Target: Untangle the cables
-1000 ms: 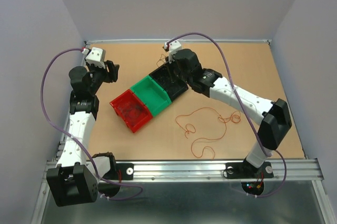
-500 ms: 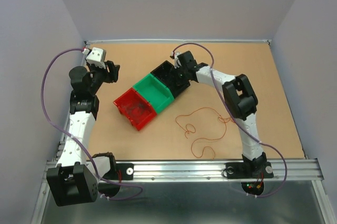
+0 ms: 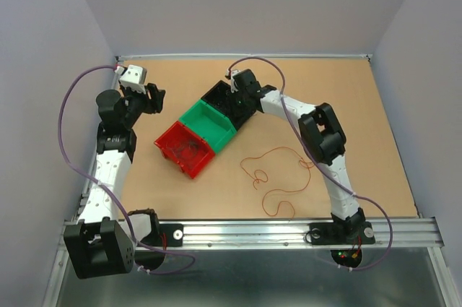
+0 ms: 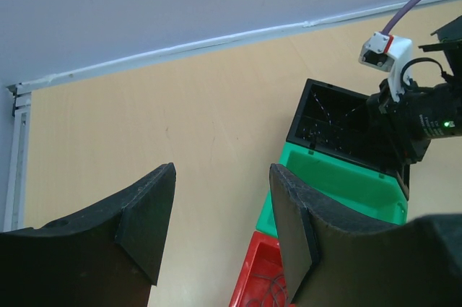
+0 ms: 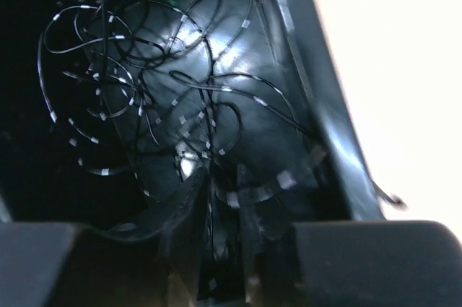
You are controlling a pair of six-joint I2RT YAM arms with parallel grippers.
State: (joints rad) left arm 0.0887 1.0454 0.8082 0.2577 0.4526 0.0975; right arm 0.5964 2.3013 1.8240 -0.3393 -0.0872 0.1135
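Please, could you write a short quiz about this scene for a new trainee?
1. True or false: the left gripper is open and holds nothing.
2. The right gripper is down inside which one? A) red bin B) green bin C) black bin
3. Fill in: the loose orange wire lies on the ____.
Key: 1 true; 2 C; 3 table.

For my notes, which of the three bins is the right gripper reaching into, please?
The black bin, farthest in the row, beyond the green bin and red bin.
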